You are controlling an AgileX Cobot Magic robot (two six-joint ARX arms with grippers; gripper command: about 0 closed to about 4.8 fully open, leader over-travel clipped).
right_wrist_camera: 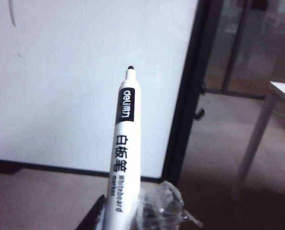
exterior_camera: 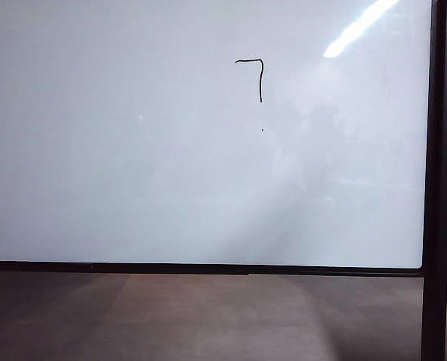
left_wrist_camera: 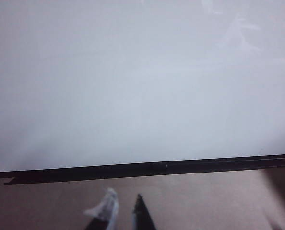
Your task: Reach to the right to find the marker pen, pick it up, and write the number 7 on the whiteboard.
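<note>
My right gripper (right_wrist_camera: 133, 213) clamps the slim white-barrelled marker pen (right_wrist_camera: 122, 143), tip clear of the glossy white whiteboard (exterior_camera: 133, 188) bearing the number 7 (exterior_camera: 255, 75); left gripper (left_wrist_camera: 123, 213) sits narrowly parted below.

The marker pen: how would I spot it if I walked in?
Find the whiteboard with the number 7. Before its right edge, the right gripper holds the marker pen: slim, white-barrelled, dark-tipped. The left gripper holds nothing.
</note>
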